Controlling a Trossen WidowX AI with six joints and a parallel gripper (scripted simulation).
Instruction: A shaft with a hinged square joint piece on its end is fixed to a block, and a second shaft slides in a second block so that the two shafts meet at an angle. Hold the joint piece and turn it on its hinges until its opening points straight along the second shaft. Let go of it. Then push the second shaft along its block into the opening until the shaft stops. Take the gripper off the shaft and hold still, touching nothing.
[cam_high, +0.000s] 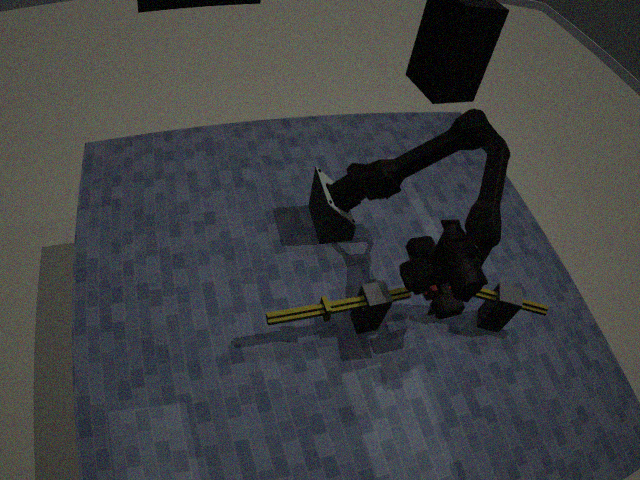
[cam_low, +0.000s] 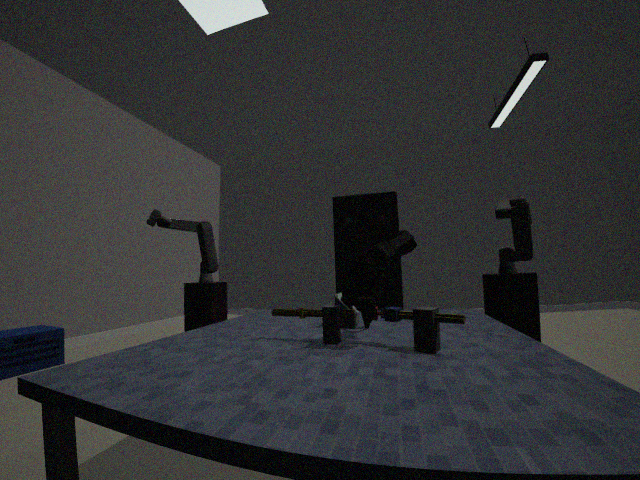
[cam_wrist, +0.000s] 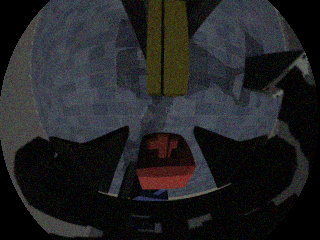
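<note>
The red joint piece sits between the spread fingers of my gripper, which is open around it. Its cross-shaped opening faces roughly toward the second shaft in the wrist view; the exact angle is hard to tell. The yellow second shaft lies in its block, its end apart from the opening by a gap. The yellow first shaft lies in the other block. A blue part is behind the joint piece.
A yellow collar stands on the second shaft, outside its block. My arm's dark base with a white plate stands on the blue tabletop, behind the second shaft. Two other arms on pedestals stand beyond the table.
</note>
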